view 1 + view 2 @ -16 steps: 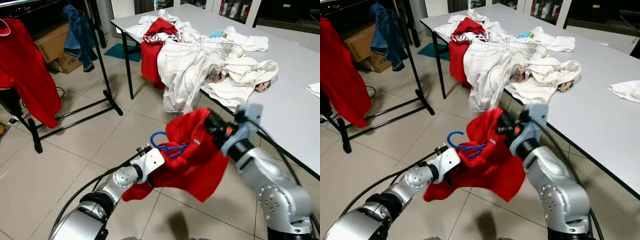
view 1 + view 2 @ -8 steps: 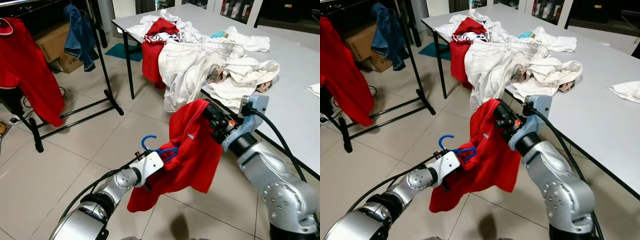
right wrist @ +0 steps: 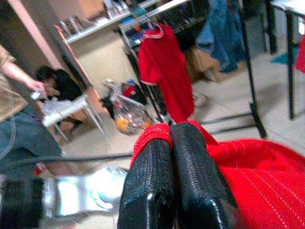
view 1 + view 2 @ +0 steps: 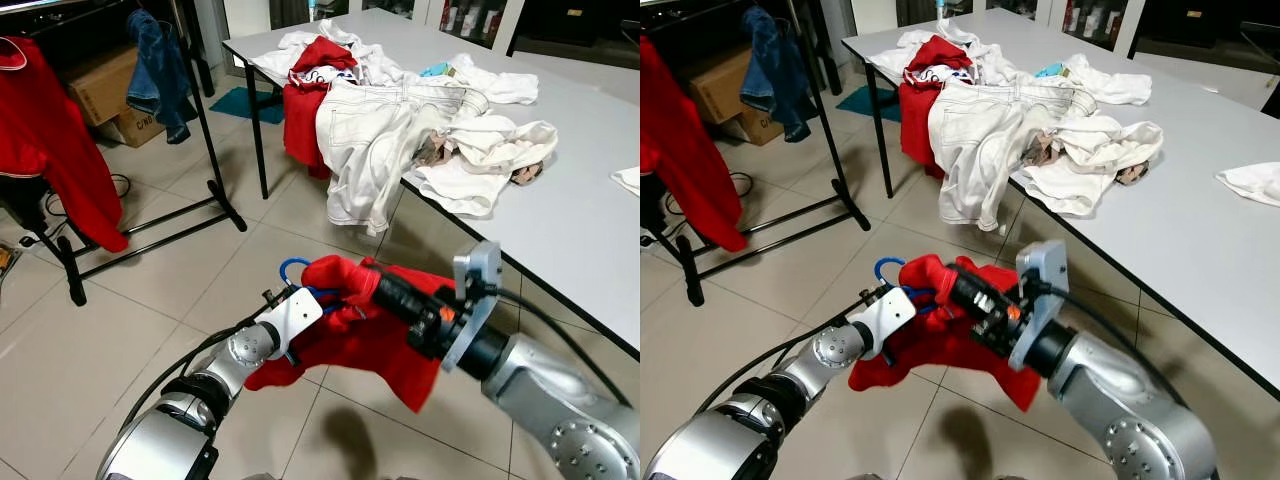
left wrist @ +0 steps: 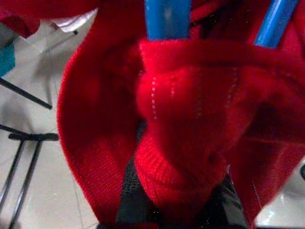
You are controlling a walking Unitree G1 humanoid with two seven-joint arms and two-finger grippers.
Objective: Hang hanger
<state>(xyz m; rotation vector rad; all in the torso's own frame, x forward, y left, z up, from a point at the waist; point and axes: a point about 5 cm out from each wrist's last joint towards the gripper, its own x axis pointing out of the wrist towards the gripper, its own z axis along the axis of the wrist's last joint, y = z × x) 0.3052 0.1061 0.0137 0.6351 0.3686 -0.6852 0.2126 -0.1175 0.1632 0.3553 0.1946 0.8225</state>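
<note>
Hanger: a blue plastic hanger (image 4: 300, 280) with a red knit sweater (image 4: 375, 325) draped on it, held low over the tiled floor (image 4: 150, 300) in front of the robot.
Left gripper: left gripper (image 4: 300, 315) sits at the hanger's neck; whether it is clenched cannot be told under the knit.
Right gripper: right gripper (image 3: 174, 157) is pinched closed on a fold of the sweater.
Rack: black metal garment rack (image 4: 205, 130) stands well apart, to the robot's left, carrying a red shirt (image 4: 50, 130).
Counter: white counter (image 4: 590, 200) piled with clothes.
Advice: likely best to keep the hook upright and clear of fabric before approaching the rail.
</note>
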